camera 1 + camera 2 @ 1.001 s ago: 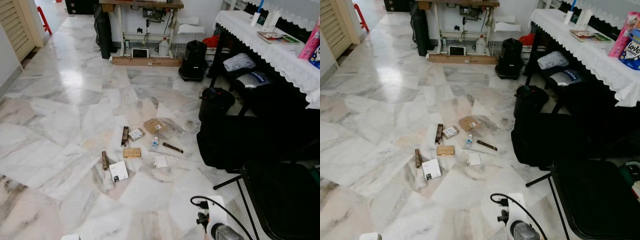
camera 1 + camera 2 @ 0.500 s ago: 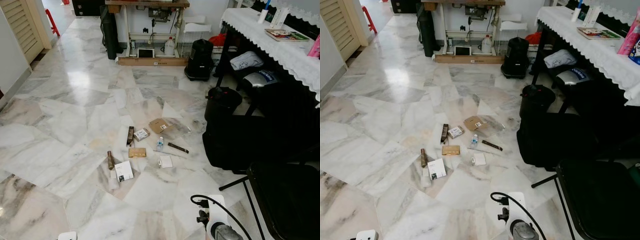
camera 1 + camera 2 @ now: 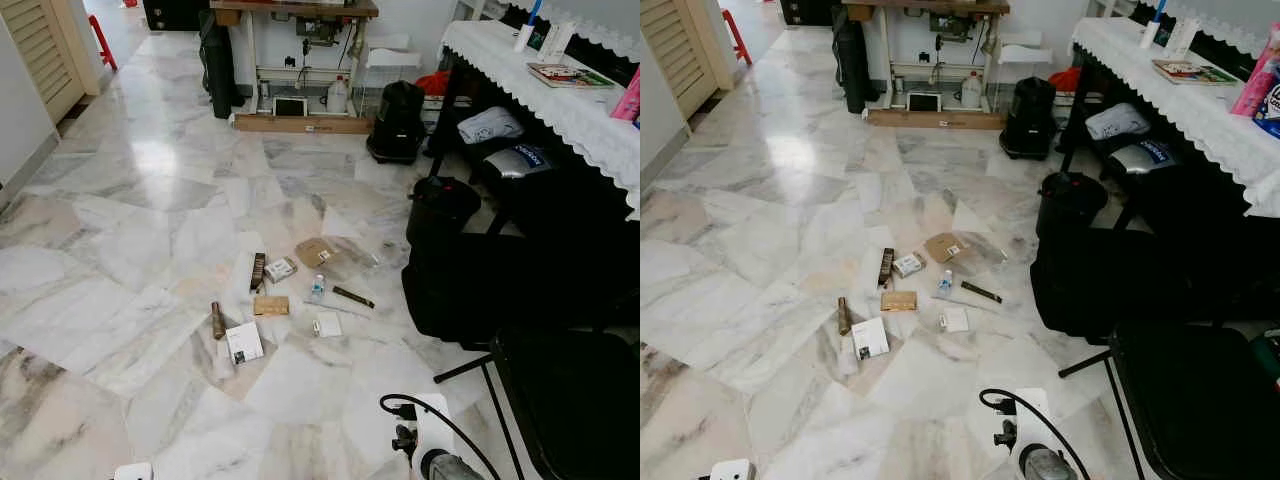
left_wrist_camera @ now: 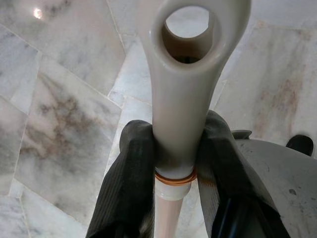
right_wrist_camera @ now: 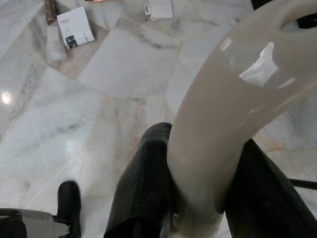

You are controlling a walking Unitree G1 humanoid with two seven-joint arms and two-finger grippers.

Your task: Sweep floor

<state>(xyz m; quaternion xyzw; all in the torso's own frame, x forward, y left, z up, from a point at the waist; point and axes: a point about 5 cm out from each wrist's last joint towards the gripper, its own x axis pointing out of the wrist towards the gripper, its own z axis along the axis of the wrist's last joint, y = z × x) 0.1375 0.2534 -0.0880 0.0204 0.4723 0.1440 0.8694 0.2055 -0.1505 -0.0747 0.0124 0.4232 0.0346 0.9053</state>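
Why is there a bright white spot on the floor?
In the left eye view, the floor is shiny marble and bounces light back as glare. In the left wrist view, a small glint shows too, and the cream handle looks slightly blurry up close.

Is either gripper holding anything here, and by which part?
Both. The left gripper clamps a cream handle just below its hanging-hole end, above an orange ring. The right gripper clamps a second cream handle on its curved grip.
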